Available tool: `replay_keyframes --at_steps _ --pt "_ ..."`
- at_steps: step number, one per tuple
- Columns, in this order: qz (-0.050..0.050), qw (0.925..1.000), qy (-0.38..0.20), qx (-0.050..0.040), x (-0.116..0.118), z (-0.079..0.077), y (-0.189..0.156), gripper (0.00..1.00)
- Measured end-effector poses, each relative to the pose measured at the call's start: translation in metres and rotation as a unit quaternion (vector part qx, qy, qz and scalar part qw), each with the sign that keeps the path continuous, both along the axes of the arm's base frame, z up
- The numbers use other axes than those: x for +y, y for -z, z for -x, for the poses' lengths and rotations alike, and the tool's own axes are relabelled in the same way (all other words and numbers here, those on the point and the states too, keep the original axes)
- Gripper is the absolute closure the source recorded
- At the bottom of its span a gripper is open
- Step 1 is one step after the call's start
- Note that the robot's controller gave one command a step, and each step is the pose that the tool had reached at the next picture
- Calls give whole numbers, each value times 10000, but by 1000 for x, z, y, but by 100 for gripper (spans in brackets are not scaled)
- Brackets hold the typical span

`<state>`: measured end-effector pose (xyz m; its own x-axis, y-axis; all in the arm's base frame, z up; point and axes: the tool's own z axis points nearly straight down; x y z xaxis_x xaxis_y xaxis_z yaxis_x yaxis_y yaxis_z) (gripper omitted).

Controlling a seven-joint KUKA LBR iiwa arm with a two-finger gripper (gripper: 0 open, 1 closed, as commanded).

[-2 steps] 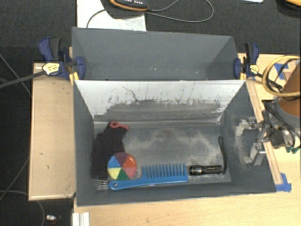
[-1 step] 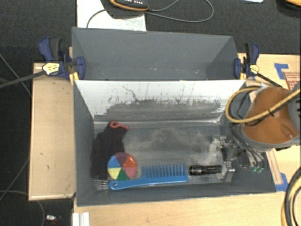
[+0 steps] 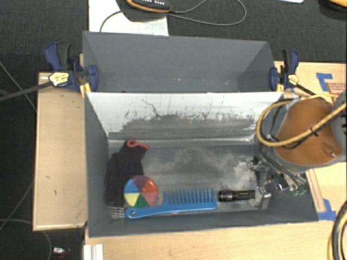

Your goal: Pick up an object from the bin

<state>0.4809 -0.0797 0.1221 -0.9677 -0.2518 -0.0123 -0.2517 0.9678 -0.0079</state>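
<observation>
Down at the right of the bin (image 3: 97,161), my tool (image 3: 264,193), open or closed I cannot tell, hangs beside a small black cylinder (image 3: 236,195) by the blue comb (image 3: 179,203), best grasped across its barrel, I judge.

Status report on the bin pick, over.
Gripper low at right side of bin. Small black cylinder on the floor right beside it. Blue comb next along.

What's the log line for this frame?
gripper: low, right end of bin | nearest: small black cylinder | blue comb: along front wall | held: nothing visible
</observation>
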Motion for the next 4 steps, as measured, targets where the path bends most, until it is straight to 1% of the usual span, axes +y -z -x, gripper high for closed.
replay_keyframes --at_steps 1,2,3,4 --pt "-19 9986 524 35 14 0 16 0" --pt "-6 9996 288 -41 13 3 52 0" --pt "-18 9980 626 -26 15 3 52 100" --pt "-20 9976 690 -25 15 3 52 100"
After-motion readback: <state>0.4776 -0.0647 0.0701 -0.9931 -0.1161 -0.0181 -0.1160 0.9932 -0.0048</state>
